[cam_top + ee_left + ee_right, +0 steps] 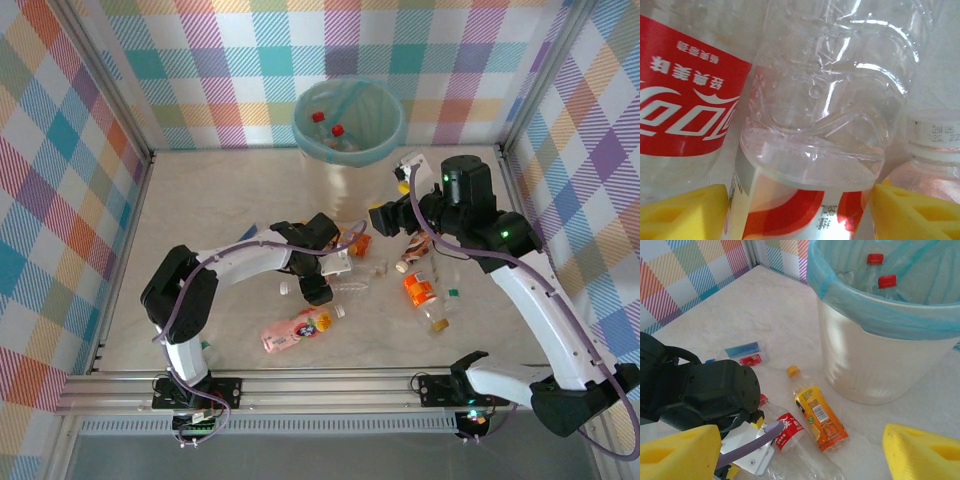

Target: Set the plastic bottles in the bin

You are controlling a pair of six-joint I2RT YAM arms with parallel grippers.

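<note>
My left gripper (800, 210) (318, 288) is low over the heap of plastic bottles at the table's middle. Its yellow pads (682, 212) press both sides of a clear bottle (825, 125) with a red and orange label. A Coca-Cola bottle (682, 107) lies to its left and a white-capped one (935, 137) to its right. My right gripper (800, 450) (385, 218) hangs open and empty above an orange-labelled bottle (820, 417) and a Coca-Cola bottle (790, 432). The bin (345, 120) (875, 355) stands at the back, with two red-capped bottles (887, 281) inside.
More bottles lie scattered: a pink one (297, 330) near the front, an orange one (420, 290) and a clear one (440, 320) to the right, and a blue-labelled one (742, 352) further left. Checked walls (80, 150) close in the table on three sides.
</note>
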